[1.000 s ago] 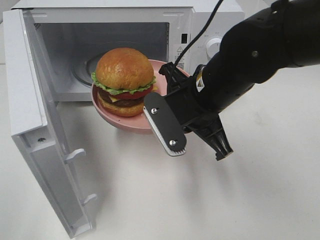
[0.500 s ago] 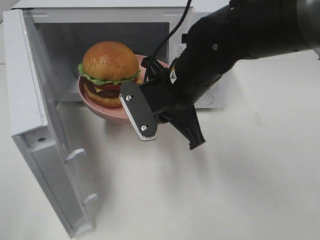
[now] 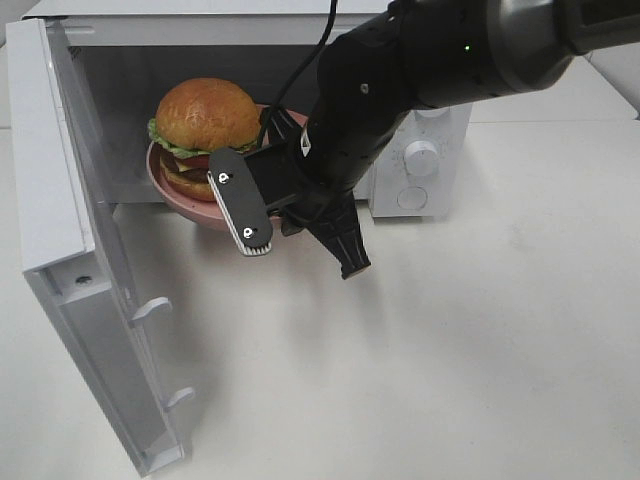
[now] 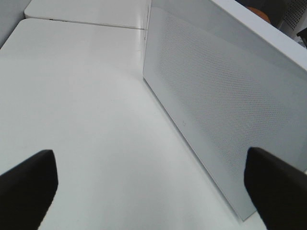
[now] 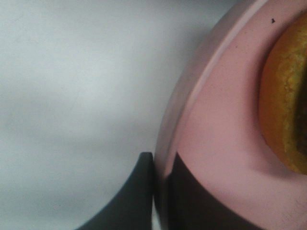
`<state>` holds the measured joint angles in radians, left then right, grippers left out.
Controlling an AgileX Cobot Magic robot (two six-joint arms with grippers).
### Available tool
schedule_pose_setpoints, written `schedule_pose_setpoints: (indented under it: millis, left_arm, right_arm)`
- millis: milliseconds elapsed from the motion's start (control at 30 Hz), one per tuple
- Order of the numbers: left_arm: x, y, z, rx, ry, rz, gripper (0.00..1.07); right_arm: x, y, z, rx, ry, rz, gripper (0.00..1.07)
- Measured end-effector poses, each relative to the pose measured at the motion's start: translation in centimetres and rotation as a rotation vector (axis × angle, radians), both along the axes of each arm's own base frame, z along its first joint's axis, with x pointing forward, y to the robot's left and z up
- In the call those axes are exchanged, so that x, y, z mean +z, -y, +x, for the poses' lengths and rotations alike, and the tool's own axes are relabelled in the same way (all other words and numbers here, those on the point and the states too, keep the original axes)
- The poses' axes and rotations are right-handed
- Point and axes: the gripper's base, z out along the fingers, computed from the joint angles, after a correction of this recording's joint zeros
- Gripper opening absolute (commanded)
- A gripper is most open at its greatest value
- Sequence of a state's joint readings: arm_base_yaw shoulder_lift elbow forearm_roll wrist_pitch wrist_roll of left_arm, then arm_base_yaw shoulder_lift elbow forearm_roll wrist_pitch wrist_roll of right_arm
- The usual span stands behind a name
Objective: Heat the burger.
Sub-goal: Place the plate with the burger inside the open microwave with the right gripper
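My right gripper (image 5: 160, 165) is pinched narrow on the near-right rim of the round pink plate (image 3: 160, 185). The plate carries the glossy golden-bun burger (image 3: 205, 120) at the mouth of the open white microwave oven (image 3: 420, 160), so I judge this the loading step, while my left gripper (image 4: 151, 189) hangs wide and empty over the white desk (image 4: 72, 120). Next I would push the plate farther in, level, set it down, let go and back out clear of the door (image 3: 60, 200); the burger stands upright, crown up, its stack axis vertical, with no sideways heading.
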<state>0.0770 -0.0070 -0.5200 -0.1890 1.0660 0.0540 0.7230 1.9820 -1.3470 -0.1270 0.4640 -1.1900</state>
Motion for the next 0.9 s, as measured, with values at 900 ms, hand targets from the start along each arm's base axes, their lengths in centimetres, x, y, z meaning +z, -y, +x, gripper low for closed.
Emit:
schedule_pose_setpoints:
  millis: [900]
  left_arm:
    - [0.0, 0.0, 0.0, 0.000, 0.000, 0.000, 0.98]
  right_arm:
    - [-0.7, -4.7, 5.9, -0.141, 0.033, 0.034, 0.00]
